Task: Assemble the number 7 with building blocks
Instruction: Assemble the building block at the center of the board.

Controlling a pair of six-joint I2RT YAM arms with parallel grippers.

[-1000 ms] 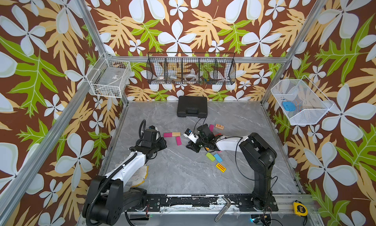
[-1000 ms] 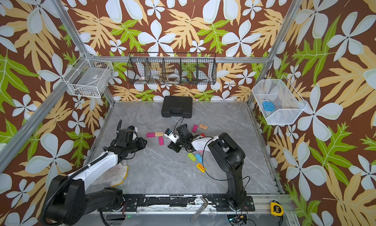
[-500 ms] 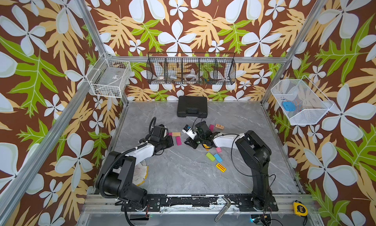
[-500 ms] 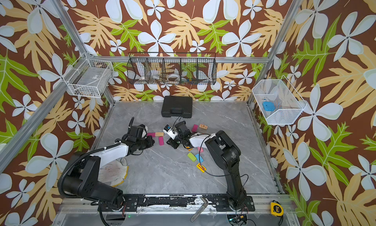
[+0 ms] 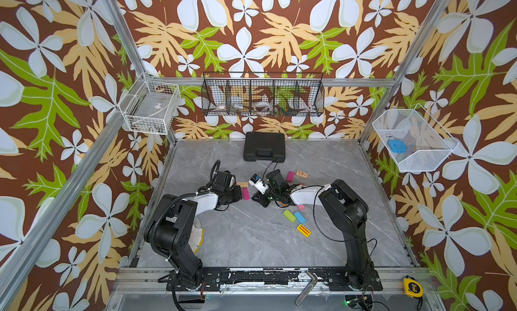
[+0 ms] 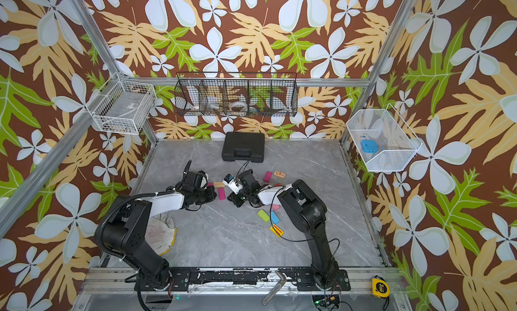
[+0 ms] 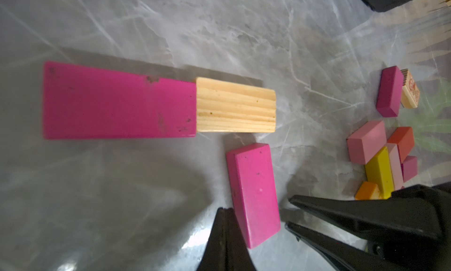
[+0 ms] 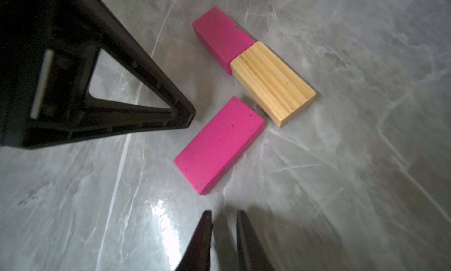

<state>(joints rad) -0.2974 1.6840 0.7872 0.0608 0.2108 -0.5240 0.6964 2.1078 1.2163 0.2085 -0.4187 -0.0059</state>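
Nudging looked like the right call: the loose magenta block (image 8: 219, 144) lay flat on the table (image 8: 353, 184), slanted, just beside the end of the wood block (image 8: 273, 84). That one butted against the other magenta block (image 8: 222, 38) as the 7's top bar. A slow side push, tips low, seemed safest to avoid knocking the bar. Left gripper (image 7: 225, 210) was together, empty, right beside the loose block. Right gripper (image 8: 224, 212) was nearly together, empty, pointing at it. Both arms reached in low.

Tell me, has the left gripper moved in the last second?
Yes: the left gripper has slid toward the magenta block, closer to the black case.
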